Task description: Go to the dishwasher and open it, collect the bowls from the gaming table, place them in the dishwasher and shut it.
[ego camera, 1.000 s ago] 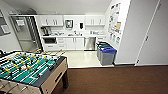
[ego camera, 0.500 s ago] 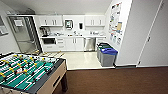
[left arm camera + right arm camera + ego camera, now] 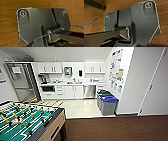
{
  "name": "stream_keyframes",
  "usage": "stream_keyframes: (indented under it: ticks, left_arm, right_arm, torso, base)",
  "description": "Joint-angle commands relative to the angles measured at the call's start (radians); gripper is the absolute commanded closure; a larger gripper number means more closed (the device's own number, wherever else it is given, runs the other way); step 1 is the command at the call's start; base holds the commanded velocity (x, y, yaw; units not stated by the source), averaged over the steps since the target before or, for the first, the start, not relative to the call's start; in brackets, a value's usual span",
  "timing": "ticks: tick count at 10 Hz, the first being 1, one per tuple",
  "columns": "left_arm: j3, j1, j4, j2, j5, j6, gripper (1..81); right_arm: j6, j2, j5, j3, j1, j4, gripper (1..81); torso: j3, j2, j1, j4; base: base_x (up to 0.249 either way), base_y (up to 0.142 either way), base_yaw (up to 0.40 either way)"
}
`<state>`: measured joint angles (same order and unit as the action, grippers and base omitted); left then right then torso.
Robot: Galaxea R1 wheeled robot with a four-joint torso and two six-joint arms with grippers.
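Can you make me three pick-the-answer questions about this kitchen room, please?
1. Where is the dishwasher?
A. under the counter at the far wall
B. beside the foosball table
C. on the brown floor

2. What colour is the lid of the nearest bin?
A. red
B. blue
C. yellow

3. Is the dishwasher open or shut?
A. open
B. shut
C. taken out

Answers:
1. A, its steel front sits below the counter among the white cabinets.
2. B, the lid on top is blue.
3. B, its front stands flat in line with the cabinet doors.
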<state>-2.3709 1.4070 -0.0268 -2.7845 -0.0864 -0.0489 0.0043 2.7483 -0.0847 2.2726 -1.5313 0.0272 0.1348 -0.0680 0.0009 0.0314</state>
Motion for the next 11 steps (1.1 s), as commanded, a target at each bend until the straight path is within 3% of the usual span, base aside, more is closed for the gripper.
stream_keyframes:
  ticks: [1, 11]
  left_arm:
    - [0.008, -0.053, 0.001, 0.012, -0.061, -0.002, 1.0]
    - [0.007, -0.055, -0.002, 0.012, -0.061, -0.002, 1.0]
  right_arm:
    - [-0.004, -0.014, 0.052, -0.009, 0.038, 0.007, 1.0]
    - [-0.004, -0.014, 0.051, -0.009, 0.042, 0.007, 1.0]
  torso:
    - [0.000, 0.000, 0.000, 0.000]
    - [0.000, 0.000, 0.000, 0.000]
  base:
    - [0.168, 0.000, 0.000]
    - [0.183, 0.000, 0.000]
